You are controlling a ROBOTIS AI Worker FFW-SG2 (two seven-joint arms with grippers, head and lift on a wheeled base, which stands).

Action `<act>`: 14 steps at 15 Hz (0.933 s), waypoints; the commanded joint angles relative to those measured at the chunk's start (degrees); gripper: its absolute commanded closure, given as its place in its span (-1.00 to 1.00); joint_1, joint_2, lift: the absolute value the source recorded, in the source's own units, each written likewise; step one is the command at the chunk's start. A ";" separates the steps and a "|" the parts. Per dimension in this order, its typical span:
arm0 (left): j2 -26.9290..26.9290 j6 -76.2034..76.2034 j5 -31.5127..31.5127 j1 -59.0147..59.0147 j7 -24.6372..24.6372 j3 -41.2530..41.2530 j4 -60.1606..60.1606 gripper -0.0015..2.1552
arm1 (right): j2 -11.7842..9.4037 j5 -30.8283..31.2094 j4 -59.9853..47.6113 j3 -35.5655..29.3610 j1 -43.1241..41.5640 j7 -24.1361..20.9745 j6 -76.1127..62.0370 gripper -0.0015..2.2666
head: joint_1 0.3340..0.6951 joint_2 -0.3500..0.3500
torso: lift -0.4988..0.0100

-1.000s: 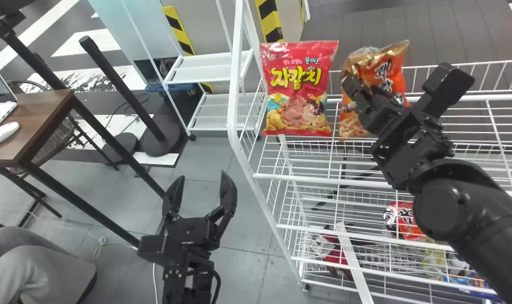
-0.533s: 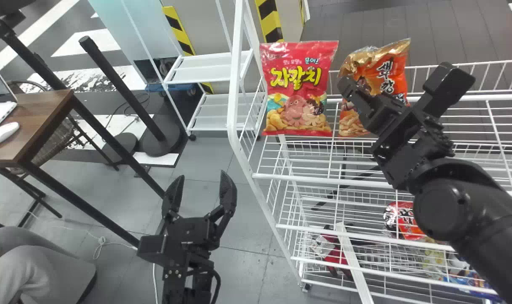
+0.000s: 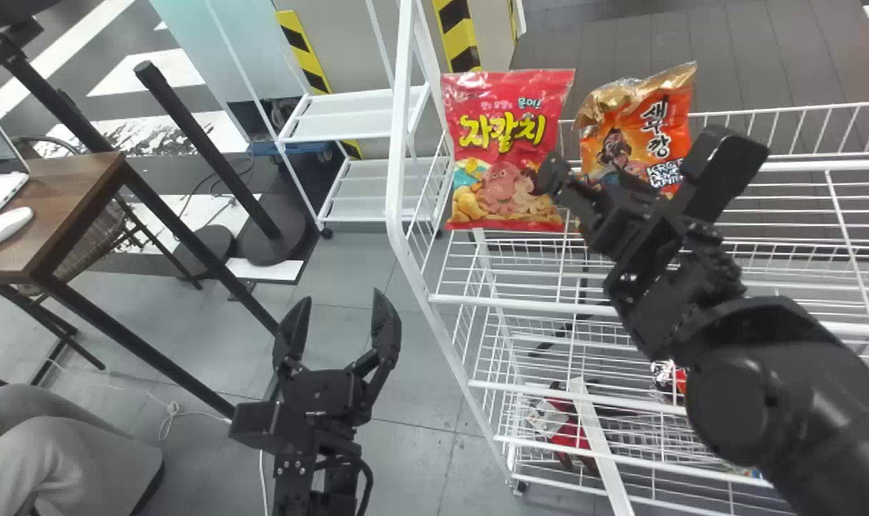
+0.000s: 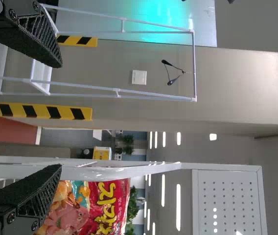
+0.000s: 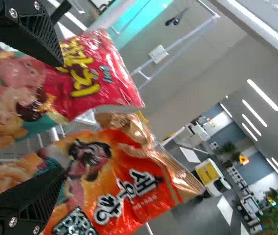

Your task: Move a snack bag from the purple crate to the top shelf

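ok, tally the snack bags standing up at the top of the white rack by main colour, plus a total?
Red bag: 1
Orange bag with gold top: 1
Total: 2

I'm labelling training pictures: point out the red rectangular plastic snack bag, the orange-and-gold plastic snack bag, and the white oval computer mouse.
Red snack bag (image 3: pixel 505 152): head view, middle of its front.
Orange-and-gold snack bag (image 3: pixel 637 127): head view, printed front.
White computer mouse (image 3: pixel 4 225): head view, its top.
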 commanded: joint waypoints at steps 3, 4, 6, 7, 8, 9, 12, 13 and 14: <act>0.26 -0.69 0.09 0.34 0.10 0.16 -0.03 -0.92 | -0.97 9.45 -19.12 -2.44 10.88 -2.78 8.48 -0.92 | 1.00 1.00 | 0.96; 0.26 -0.51 0.00 0.34 0.01 0.16 0.06 -0.92 | -5.10 11.82 -24.22 -4.99 14.31 -2.69 10.06 -0.92 | 1.00 1.00 | 0.96; 0.17 -0.51 0.00 0.51 -0.07 -0.02 -0.12 -0.92 | -11.51 17.27 -31.16 -9.39 21.78 -1.63 11.30 -0.92 | 1.00 1.00 | 0.96; 0.08 -0.51 -0.09 0.60 -0.07 -0.02 -0.12 -0.92 | -12.39 18.50 -33.10 -14.22 26.79 1.70 11.12 -0.92 | 1.00 1.00 | 0.96; -0.10 -0.51 -0.35 0.86 -0.07 -0.02 -0.12 -0.92 | -12.39 20.35 -33.97 -18.53 31.27 5.48 9.19 -0.92 | 1.00 1.00 | 0.96; -0.18 -0.51 -0.53 1.13 -0.07 -0.02 -0.12 -0.92 | -12.30 23.51 -34.15 -20.72 34.61 8.12 6.20 -0.92 | 1.00 1.00 | 0.96; -0.98 -0.51 -1.40 2.18 0.10 -0.02 -0.82 -0.92 | -11.16 30.45 -33.97 -25.91 42.61 13.22 -3.29 -0.92 | 1.00 0.84 | 0.96; -1.41 -0.51 -1.84 2.97 0.19 -0.02 -1.35 -0.92 | -10.11 30.89 -33.18 -28.11 44.90 16.91 -6.99 -0.92 | 1.00 0.81 | 0.96; -1.68 -0.51 -2.20 3.59 0.19 -0.02 -1.70 -0.92 | -7.47 30.81 -31.69 -31.09 46.39 22.18 -10.33 -0.92 | 1.00 0.78 | 0.96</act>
